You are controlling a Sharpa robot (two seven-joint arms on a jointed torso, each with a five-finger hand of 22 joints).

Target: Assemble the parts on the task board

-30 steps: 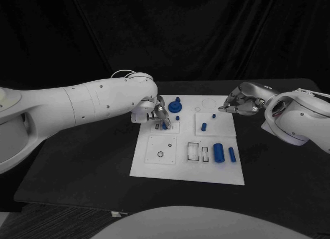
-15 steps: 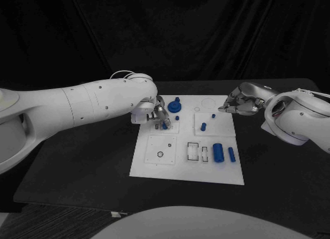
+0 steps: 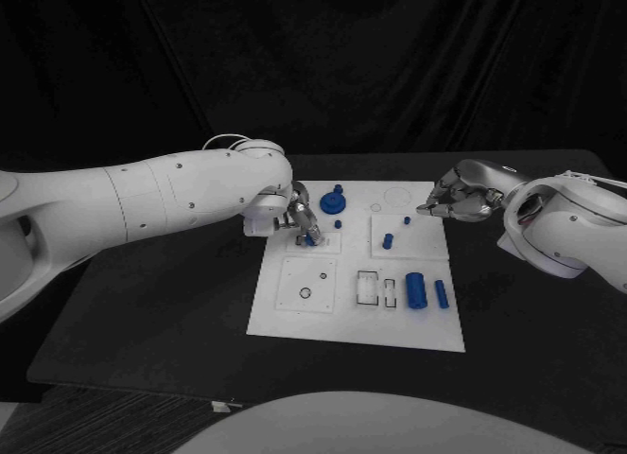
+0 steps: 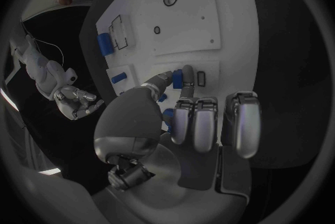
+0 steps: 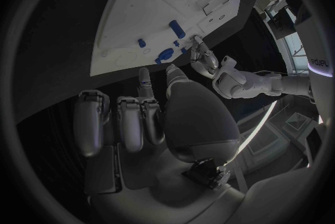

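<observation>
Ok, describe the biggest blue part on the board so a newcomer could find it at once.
Start at the white board in the middle of the black table. Near its front right corner two blue cylinders lie side by side, just right of the rectangular slots. The one you want is the thick cylinder; its neighbour, the thin rod, is much slimmer.

smooth white arm shells dotted with small dark screws; silver left hand and right hand.

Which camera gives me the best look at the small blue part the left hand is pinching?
Left wrist view: the small blue part sits between the left hand fingertips over the board. Head view shows it mostly hidden; right wrist view, too small to tell.
</observation>
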